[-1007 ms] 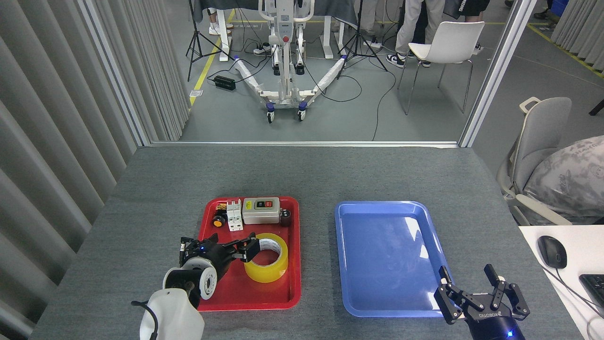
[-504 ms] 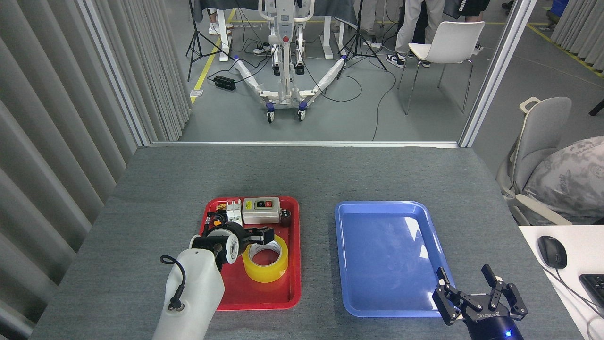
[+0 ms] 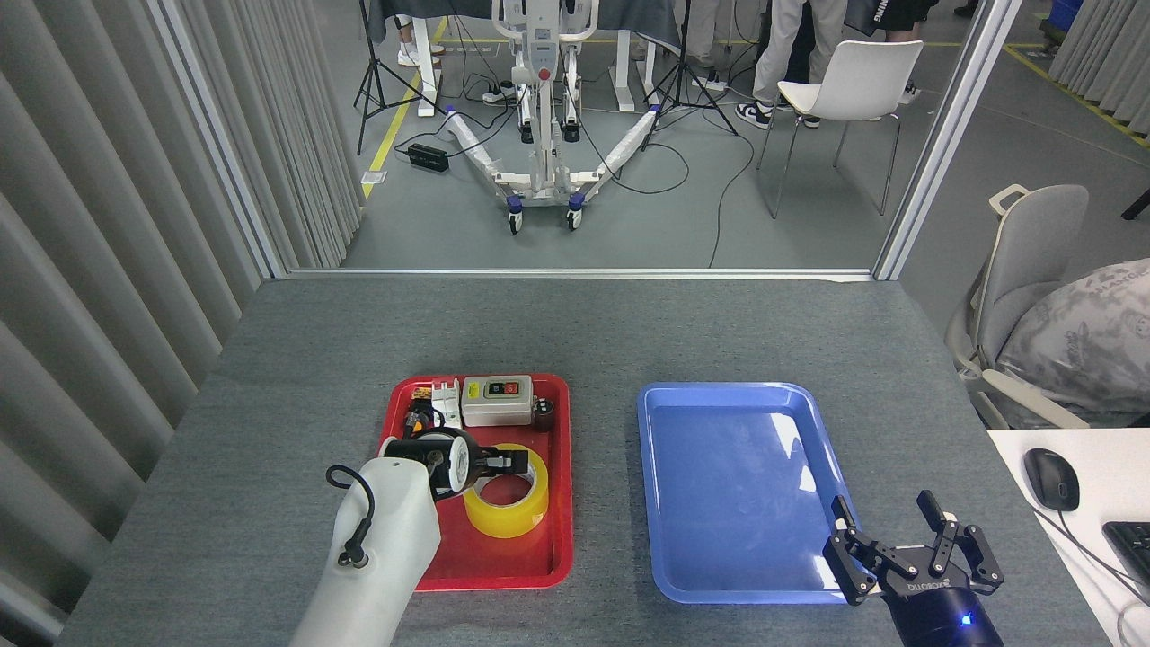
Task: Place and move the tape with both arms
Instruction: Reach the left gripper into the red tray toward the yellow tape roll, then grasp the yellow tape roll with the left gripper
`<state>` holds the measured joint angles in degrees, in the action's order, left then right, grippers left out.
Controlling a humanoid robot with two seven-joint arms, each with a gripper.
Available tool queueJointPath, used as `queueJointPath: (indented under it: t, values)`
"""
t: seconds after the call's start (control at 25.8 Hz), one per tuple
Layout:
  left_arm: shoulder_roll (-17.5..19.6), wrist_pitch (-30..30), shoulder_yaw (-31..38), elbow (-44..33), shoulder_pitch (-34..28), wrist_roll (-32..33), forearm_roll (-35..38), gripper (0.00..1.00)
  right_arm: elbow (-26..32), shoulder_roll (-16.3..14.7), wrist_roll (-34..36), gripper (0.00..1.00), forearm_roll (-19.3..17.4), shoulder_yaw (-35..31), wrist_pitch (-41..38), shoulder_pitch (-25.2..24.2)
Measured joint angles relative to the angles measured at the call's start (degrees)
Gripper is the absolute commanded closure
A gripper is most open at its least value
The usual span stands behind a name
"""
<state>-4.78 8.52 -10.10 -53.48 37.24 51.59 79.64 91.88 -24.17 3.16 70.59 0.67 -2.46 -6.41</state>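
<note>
The tape, a yellow roll with a white core, lies flat in the red tray. My left arm reaches over the tray's left side, and my left gripper hangs over the roll's back-left rim. It is dark and seen from the side, its jaws open, but any contact with the roll is unreadable. My right gripper stands open and empty at the front right corner of the blue tray.
At the back of the red tray sit a grey switch box, a white breaker, a small black cylinder and an orange-and-black button, half hidden. A mouse and a keyboard lie on a white desk at the right.
My left arm has swung forward and right over the red tray, bringing its gripper from beside the roll to above its rim. My right gripper has barely moved, still open.
</note>
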Motion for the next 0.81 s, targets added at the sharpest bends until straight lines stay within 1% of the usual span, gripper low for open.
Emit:
queueJointPath:
  t: [0.27,0.58,0.81]
  values:
    - [0.4,0.2,-1.7,3.4,0.6,0.1,-0.3,0.01,0.0,0.2,-0.1,0.0,0.2,0.2,0.0,1.8]
    - [0.3,0.2,-2.5,6.5,0.8,0.0,-1.8,0.0,-0.3,0.3,-0.2,0.0,0.6,0.3,0.1,0.8]
    - [0.8,0.2,-3.2,7.4,0.9,-0.4,-3.4,0.0,-0.2,0.2,-0.4,0.0,1.2,0.1,0.1,1.6]
